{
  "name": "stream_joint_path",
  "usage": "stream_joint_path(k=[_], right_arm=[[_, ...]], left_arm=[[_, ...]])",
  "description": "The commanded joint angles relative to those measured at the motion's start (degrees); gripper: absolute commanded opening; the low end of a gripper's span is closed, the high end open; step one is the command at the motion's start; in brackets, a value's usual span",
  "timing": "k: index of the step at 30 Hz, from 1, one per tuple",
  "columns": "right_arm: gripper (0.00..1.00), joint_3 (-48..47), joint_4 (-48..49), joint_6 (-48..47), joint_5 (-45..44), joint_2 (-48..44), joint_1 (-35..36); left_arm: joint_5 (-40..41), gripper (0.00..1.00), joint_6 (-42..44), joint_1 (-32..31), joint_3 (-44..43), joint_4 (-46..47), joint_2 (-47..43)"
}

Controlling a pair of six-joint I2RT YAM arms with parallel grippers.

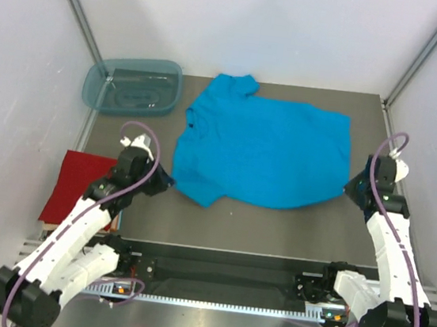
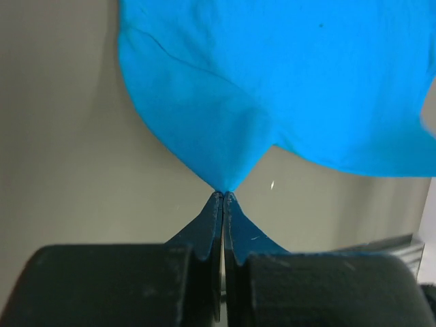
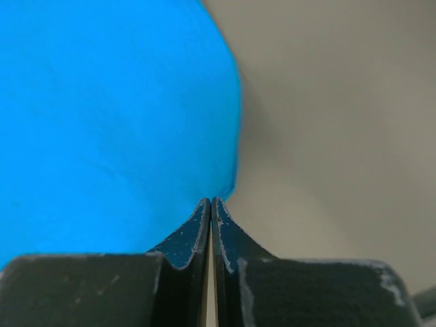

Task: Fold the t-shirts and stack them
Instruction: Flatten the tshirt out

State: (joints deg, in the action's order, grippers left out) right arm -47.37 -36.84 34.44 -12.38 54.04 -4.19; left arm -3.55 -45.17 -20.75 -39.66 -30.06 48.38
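On the grey table [image 1: 274,226], the bright turquoise-blue short-sleeved cloth t-shirt [image 1: 264,149] is spread out at centre, its near side held up. My left gripper [image 2: 223,195] is clamped on its near-left edge, my right gripper [image 3: 211,200] on its right edge. The plain red folded cloth t-shirt [image 1: 80,186] lies at the left edge

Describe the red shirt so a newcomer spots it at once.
On the grey table, look to the near-left edge. There lies the red shirt, a flat folded rectangle; the turquoise shirt is held spread open mid-table, and the tub is translucent plastic.
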Motion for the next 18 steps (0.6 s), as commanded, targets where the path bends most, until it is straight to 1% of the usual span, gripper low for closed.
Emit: stream_joint_path(k=[1, 4, 6, 12, 15, 18], right_arm=[[0.0, 6.39, -0.96, 3.35, 5.52, -1.22, -0.74], [0.0, 9.04, -2.27, 3.8, 1.15, -5.07, -1.0], [0.0, 9.49, -3.14, 3.88, -0.7, -6.84, -1.17], [0.0, 6.95, -6.48, 4.59, -4.58, -9.22, -1.44], [0.0, 5.37, -8.68, 4.06, -7.47, -9.92, -1.44], [0.0, 4.93, -8.95, 3.19, -9.32, -11.67, -1.53]], left_arm=[[-2.51, 0.0, -1.77, -0.16, 4.05, -1.48, -6.0], [-3.91, 0.0, -1.5, -0.17, 7.31, -3.68, -7.68], [-5.41, 0.0, -2.03, -0.34, 7.84, -3.51, -8.21], [-6.64, 0.0, -2.56, -0.95, 7.76, -5.79, -9.0], [-5.16, 0.0, -2.21, -1.22, 5.92, -8.07, -9.01], [-1.56, 0.0, -1.33, -2.53, 2.84, -11.76, -8.39]])
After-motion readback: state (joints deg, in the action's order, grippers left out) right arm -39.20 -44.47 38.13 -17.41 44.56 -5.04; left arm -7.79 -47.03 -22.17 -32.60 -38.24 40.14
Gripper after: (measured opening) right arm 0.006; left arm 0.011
